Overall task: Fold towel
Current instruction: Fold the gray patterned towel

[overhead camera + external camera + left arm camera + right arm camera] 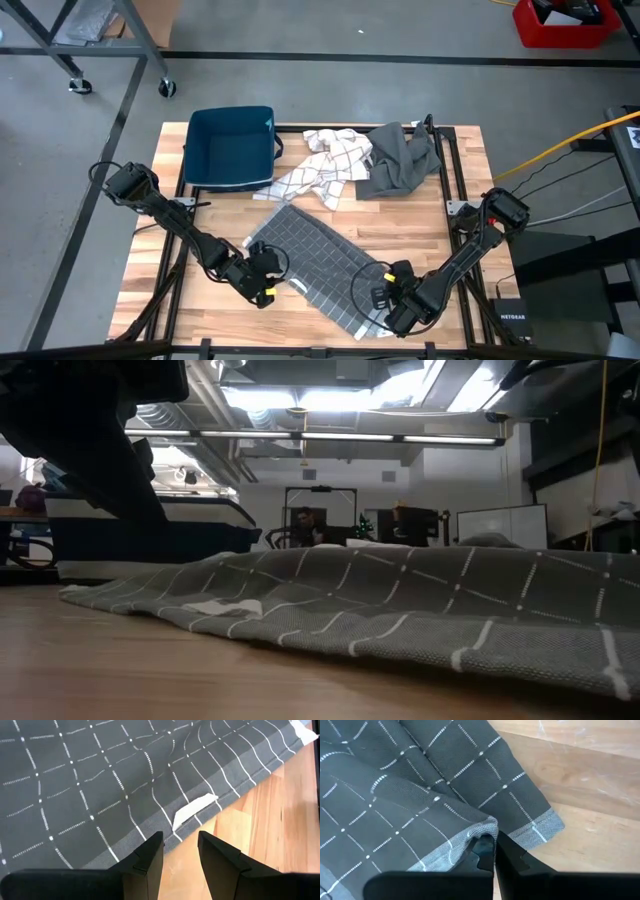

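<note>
Right end effector (493, 851) pinching shut on a raised edge of the grey checked towel (310, 255), near that towel's right front corner; fabric bunching up between the closed fingertips. Left end effector (181, 851) hovering partly open just off the towel's near-left hem, beside a white label (192, 810), gripping nothing, tips apart from the cloth.

Towel lying spread flat and diagonal on the wooden counter (450, 250), between the two arms, toward the near side. Judging the step in hand: adjusting the towel's right end and laying it down. Doing it well probably meaning keeping the edge taut and setting it down evenly before letting go, avoiding a skewed crease.

Farther off, a blue bin (230, 148) at the far left, a white checked cloth (325, 165) and a plain grey cloth (400, 160) heaped at the far side, well apart from the working towel.
</note>
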Motion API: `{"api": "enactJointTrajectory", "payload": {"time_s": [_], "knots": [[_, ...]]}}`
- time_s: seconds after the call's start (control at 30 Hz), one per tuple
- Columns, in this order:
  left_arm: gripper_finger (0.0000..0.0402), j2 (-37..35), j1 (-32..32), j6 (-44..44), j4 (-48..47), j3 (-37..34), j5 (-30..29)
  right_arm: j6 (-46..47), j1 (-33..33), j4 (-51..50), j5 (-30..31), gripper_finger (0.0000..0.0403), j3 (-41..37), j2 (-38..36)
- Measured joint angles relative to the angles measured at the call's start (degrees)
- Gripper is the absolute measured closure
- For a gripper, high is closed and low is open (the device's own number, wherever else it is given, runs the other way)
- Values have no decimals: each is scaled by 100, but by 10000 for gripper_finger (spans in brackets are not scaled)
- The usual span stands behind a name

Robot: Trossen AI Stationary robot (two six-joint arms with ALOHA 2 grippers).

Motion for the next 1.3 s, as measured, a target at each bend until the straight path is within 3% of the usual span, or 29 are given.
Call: {"api": "enactJointTrajectory", "payload": {"time_s": [0.1,0.27,0.33,0.6,0.77,0.9,1.13,1.3], "knots": [[286,0,0,-129,3,0,0,-103,33,39,174,397,0,1],[286,0,0,145,244,0,-1,-440,180,182,1241,397,0,-171],[286,0,0,326,437,0,-1,-478,220,125,1341,397,0,-260],[286,0,4,551,607,0,-2,-788,269,-124,43,397,0,-376],[286,0,4,550,602,0,-4,-1052,267,-73,17,390,0,-365],[286,0,4,548,602,0,-4,-1047,264,-29,18,342,0,-365],[286,24,19,741,633,0,-37,-1041,261,71,-164,207,0,-363],[286,418,141,687,935,2,-70,-1212,262,96,-876,173,0,-365]]}}
